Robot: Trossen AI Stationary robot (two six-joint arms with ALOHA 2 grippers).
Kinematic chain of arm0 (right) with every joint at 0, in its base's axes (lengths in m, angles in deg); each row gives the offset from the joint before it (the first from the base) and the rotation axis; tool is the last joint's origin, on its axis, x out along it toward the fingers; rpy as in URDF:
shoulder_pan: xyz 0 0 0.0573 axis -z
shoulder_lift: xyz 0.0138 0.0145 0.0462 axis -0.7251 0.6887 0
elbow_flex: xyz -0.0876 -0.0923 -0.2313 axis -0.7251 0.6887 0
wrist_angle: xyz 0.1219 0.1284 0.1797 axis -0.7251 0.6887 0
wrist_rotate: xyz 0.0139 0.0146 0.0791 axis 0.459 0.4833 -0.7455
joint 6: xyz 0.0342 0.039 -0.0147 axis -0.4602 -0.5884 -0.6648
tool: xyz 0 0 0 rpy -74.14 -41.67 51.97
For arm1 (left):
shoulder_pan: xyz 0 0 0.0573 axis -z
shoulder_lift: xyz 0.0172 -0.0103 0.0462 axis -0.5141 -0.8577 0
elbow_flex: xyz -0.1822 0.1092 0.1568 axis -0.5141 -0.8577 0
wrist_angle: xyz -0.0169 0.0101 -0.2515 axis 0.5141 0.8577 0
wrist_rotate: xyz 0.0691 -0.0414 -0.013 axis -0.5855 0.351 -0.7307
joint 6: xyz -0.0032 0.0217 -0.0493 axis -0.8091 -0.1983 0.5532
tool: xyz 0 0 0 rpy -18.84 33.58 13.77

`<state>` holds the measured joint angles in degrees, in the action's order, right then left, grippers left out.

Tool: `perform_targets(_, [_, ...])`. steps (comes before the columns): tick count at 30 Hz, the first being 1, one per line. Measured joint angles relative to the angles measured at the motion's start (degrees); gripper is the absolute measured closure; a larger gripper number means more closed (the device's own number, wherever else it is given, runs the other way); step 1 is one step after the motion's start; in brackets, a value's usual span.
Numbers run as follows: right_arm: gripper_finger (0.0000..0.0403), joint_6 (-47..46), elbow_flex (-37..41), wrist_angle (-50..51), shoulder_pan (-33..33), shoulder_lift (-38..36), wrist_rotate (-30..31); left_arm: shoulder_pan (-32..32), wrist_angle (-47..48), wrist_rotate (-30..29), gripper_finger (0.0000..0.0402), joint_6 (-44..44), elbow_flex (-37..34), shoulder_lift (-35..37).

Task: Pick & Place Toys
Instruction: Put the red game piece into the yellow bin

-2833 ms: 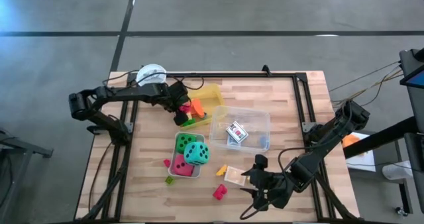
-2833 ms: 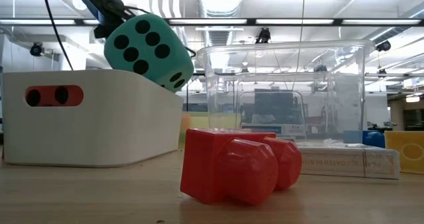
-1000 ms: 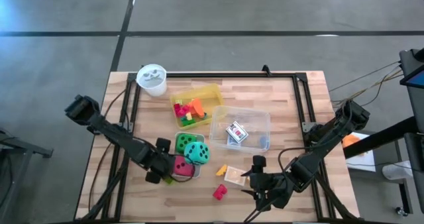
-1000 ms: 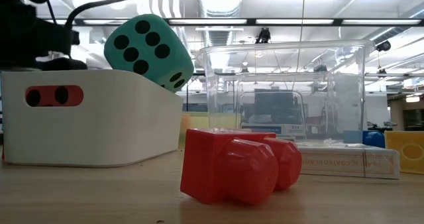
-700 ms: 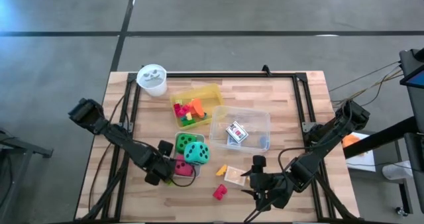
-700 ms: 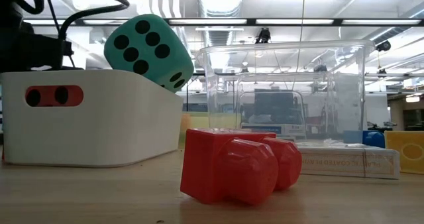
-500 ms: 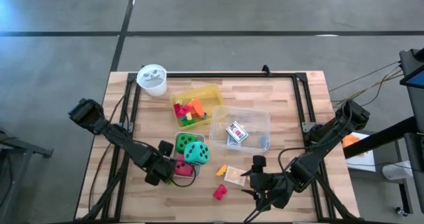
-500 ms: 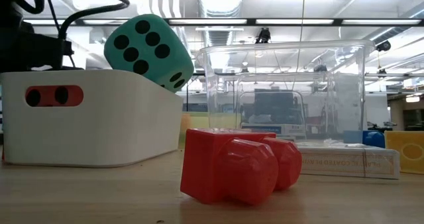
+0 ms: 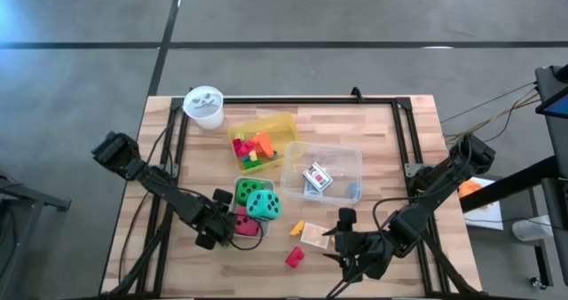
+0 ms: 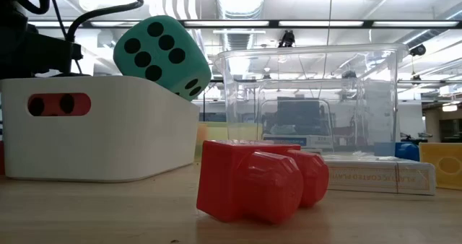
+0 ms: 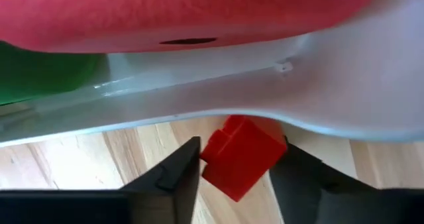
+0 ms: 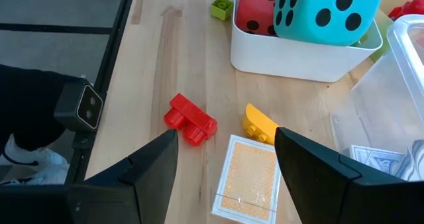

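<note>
My left gripper (image 9: 216, 232) is low at the near-left corner of the white rounded bin (image 9: 250, 232), which holds a red dotted die (image 9: 241, 221), a green dotted die (image 9: 250, 192) and a teal dotted die (image 9: 264, 204). To its left the wooden counter (image 9: 373, 136) is bare out to the black frame rail (image 9: 174, 153), so there is open room on that side. To its right the bin wall is close.

My left wrist view shows what the high view hides: a small red plastic block (image 11: 241, 156) lies on the counter between my two dark fingers (image 11: 173, 173), right against the bin's white wall (image 11: 344, 111). The fingers stand narrowly parted, one on each side of the block; I cannot tell if they touch it.

My right gripper (image 9: 348, 244) waits near the counter's near edge, its fingers (image 12: 154, 166) standing well apart with nothing between them. Its wrist view looks over a red two-knob plastic block (image 12: 191, 120), a small yellow plastic block (image 12: 259, 124), an orange-backed card pack (image 12: 244, 173) and a little green plastic block (image 12: 222, 8) beside the bin.

Farther off, a clear plastic box (image 9: 320, 173) holds a card pack (image 9: 316, 177), a yellow tray (image 9: 264, 142) holds bright mixed blocks, and a white round cup (image 9: 204, 106) sits at the far-left corner. The low view shows the red two-knob block (image 10: 260, 180) in front of the bin (image 10: 101, 136).
</note>
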<state>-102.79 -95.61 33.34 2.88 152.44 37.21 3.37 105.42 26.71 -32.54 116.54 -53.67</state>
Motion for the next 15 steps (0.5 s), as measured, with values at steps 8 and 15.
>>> perform_targets(8, [0.0157, -0.3, 0.0, 0.0, 0.0, 0.0, 0.0, 0.0, 0.1, 2.8, 0.0317, 1.4, 0.0, 0.0])
perform_targets(15, [0.0157, -0.3, 0.0, -0.1, 0.0, 0.0, 0.0, 0.1, 0.3, 4.1, 0.0322, 3.6, 0.2, 0.1])
